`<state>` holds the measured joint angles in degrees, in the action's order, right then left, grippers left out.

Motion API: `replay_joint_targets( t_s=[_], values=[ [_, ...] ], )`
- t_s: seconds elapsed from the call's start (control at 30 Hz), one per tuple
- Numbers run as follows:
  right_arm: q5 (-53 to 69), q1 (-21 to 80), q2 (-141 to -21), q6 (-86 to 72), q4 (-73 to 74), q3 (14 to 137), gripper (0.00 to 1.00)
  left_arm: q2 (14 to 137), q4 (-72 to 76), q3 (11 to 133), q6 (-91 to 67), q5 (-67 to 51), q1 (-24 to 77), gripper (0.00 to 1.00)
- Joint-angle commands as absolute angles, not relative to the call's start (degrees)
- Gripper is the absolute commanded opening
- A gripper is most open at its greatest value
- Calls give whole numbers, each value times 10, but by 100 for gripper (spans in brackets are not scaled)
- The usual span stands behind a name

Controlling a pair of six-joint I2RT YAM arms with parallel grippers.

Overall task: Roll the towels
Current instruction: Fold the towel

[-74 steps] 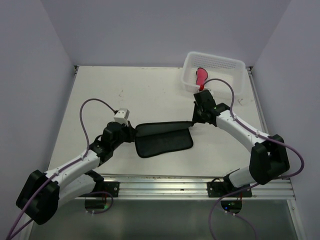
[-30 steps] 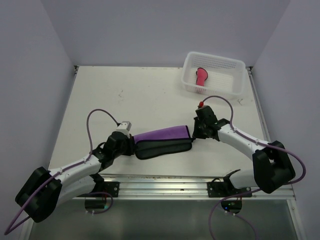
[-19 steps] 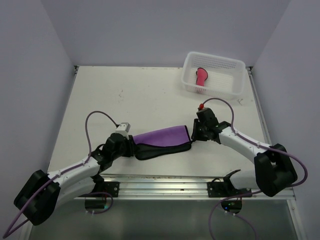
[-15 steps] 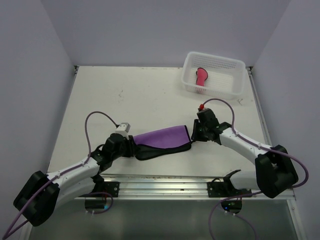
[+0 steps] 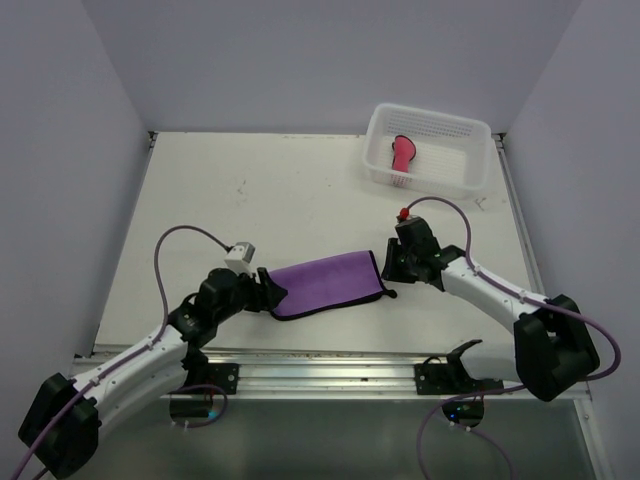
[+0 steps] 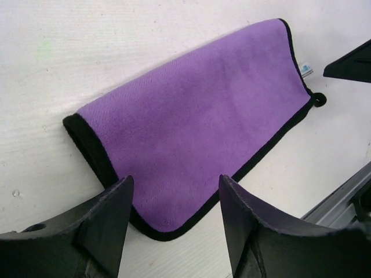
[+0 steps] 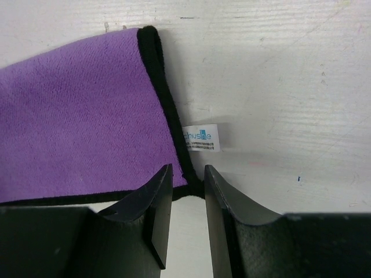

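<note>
A purple towel (image 5: 325,284) with black edging lies folded flat on the table between my two grippers; it also shows in the left wrist view (image 6: 197,116) and the right wrist view (image 7: 75,116). My left gripper (image 5: 268,289) is open just off its left end, the jaws wide apart above the near corner (image 6: 175,180). My right gripper (image 5: 388,269) is at the right end, its jaws only narrowly apart over the black corner (image 7: 188,169), beside a white label (image 7: 201,138). A pink-red rolled towel (image 5: 402,152) lies in the white basket (image 5: 470,125).
The white perforated basket stands at the back right of the table. A metal rail (image 5: 330,362) runs along the near edge just below the towel. Grey walls close in the left, back and right sides.
The towel was black side up, then folded so the purple side shows. It now lies flatter on the table, and my left gripper has let go and drawn back to the left.
</note>
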<state>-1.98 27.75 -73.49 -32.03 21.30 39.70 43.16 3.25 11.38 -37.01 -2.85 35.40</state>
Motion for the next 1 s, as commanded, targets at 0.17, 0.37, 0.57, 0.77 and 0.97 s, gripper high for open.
replay_joint_targets(
  t_s=[0.17,0.37,0.57,0.77,0.97],
  values=[
    [-31,280,-715,-307,219,418,34,418,-67,163,-384,12,357,69],
    [-21,280,-723,-298,219,448,31,453,-42,193,-377,20,358,64],
    [-14,287,-748,-291,212,492,27,547,-14,255,-356,14,358,34],
    [-8,307,-798,-282,214,555,25,617,13,312,-338,4,357,13],
    [-3,330,-843,-286,199,589,25,687,5,357,-326,-28,356,7]
  ],
)
